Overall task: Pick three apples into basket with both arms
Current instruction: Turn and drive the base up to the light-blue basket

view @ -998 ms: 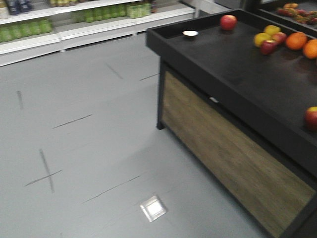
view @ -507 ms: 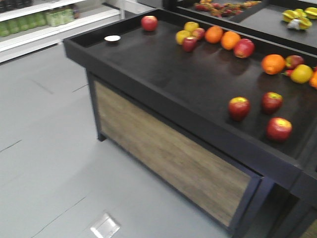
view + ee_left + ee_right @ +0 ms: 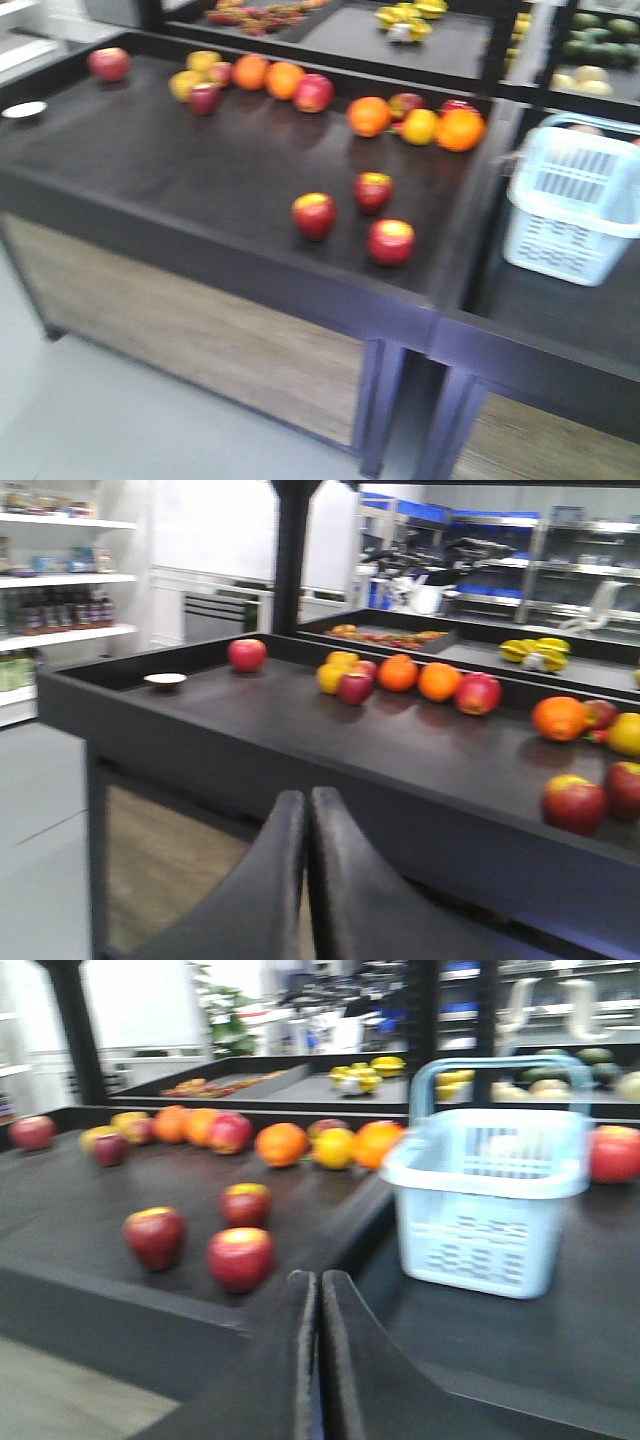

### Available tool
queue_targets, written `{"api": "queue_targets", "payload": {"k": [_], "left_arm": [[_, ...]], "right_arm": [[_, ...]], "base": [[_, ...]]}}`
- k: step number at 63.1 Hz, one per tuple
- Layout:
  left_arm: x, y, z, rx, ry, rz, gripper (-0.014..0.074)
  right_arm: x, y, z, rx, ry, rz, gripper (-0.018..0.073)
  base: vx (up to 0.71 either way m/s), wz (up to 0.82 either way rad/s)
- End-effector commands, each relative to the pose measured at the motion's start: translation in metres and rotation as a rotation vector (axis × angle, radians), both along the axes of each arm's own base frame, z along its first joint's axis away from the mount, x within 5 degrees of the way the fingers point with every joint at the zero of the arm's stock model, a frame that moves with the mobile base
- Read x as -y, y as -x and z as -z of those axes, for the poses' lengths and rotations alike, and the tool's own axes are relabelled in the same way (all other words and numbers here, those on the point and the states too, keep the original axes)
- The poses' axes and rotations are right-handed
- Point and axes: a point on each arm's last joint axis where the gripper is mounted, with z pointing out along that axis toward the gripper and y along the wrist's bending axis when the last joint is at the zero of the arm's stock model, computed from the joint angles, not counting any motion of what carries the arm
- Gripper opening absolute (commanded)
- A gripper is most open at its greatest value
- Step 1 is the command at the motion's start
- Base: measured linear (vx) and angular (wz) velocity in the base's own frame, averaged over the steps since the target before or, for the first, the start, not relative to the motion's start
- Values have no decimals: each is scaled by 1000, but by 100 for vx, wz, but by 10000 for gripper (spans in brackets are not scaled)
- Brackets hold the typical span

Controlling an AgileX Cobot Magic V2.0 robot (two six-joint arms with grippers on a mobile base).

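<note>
Three apples (image 3: 372, 190) on the counter (image 3: 150, 150), four oranges (image 3: 368, 116) behind, one basket (image 3: 572, 215) beside; my left hand (image 3: 305, 805) and right hand (image 3: 318, 1282) are pinched closed.

This is a grocery shop. Loose apples (image 3: 314, 215) and oranges (image 3: 368, 116) lie on a black display bench (image 3: 150, 150); bottled goods (image 3: 60, 610) line white shelves (image 3: 60, 636) at far left. A plastic shopping basket (image 3: 570, 210) stands at right.

Motion blur is smearing all three views, softening the basket (image 3: 560, 240) at the front view's right, while even indoor light is casting only faint shadows and bright glare is washing out both wrist views' upper left.
</note>
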Motion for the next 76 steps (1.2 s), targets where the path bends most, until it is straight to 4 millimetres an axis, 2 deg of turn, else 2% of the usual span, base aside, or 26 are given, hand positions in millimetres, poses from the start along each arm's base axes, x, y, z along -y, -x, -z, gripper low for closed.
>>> {"api": "queue_targets", "payload": {"k": [1, 24, 76], "left_arm": [[1, 0, 0, 65, -8, 6, -6], [1, 0, 0, 65, -8, 6, -6], [1, 0, 0, 65, -8, 6, -6]], "right_arm": [[0, 0, -2, 71, 14, 1, -1], [0, 0, -2, 71, 14, 1, -1], [0, 0, -2, 71, 14, 1, -1]], "base": [[4, -62], [1, -51], [4, -34]]}}
